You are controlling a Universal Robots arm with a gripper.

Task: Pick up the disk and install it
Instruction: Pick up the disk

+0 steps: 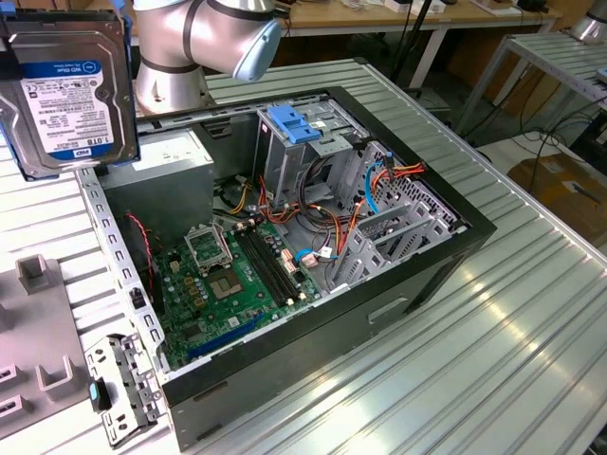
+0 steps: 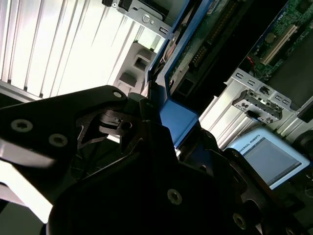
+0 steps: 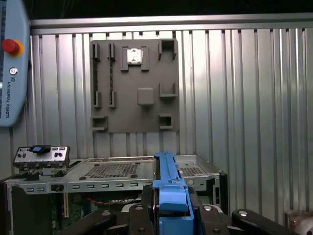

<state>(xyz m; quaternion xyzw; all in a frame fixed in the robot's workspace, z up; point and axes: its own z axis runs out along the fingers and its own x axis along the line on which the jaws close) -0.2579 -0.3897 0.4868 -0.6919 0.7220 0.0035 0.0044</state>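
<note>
The disk (image 1: 66,90) hangs in the air at the exterior view's upper left, label side toward the camera, above the table beside the open computer case (image 1: 474,227). One of its blue side rails (image 3: 171,196) runs between the black fingers (image 3: 142,215) of my gripper (image 3: 171,218), which is shut on the disk. In the second wrist view the gripper (image 2: 166,127) clamps the same blue rail (image 2: 178,120), with the disk's circuit-board underside (image 2: 205,44) stretching away from it.
Inside the case stand a metal cage with a blue plastic top (image 1: 294,123), a grey power-supply box (image 1: 171,161) and the green motherboard (image 1: 228,275). A grey fixture plate (image 3: 134,88) lies on the ribbed table, and a small metal bracket (image 1: 119,379) sticks out from the case's rim.
</note>
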